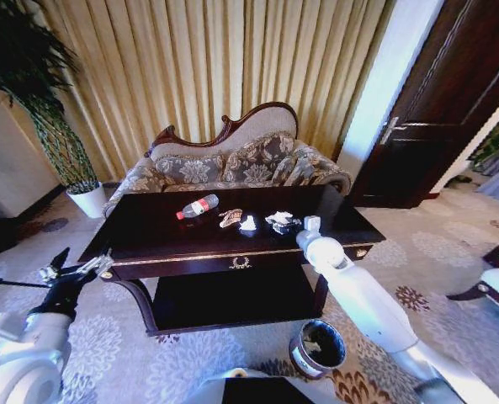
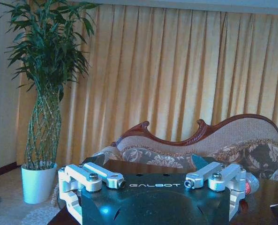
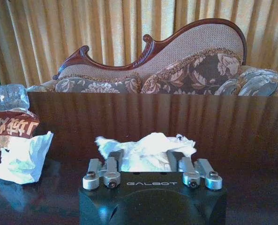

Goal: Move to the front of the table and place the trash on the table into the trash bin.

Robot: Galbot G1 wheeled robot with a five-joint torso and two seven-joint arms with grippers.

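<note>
At the centre of my head view sits the dark tabletop [image 1: 156, 227], with the trash strung along its middle: a clear bottle [image 1: 198, 206] with a red label toward the left, a brownish wrapper [image 1: 230, 218] beside it, then a small white paper piece [image 1: 248, 224], and a larger crumpled paper [image 1: 279, 220] furthest right. My right hand [image 1: 293, 225] reaches in from the lower right of the frame and is at that larger paper. From the right wrist view, the right hand [image 3: 151, 161] has its fingers [image 3: 111, 163] spread over the crumpled paper [image 3: 146, 147], with paper sticking out past both of them; the other paper piece [image 3: 21, 154], the wrapper [image 3: 10, 129] and the bottle [image 3: 7, 96] show at the left edge. My left hand [image 1: 74, 271] hangs at the lower left of the head view, off the table's corner, open and holding nothing. Low in the frame, right of centre, the trash bin [image 1: 318, 348] stands on the carpet [image 1: 434, 261] below the table's front, with something pale already inside.
</note>
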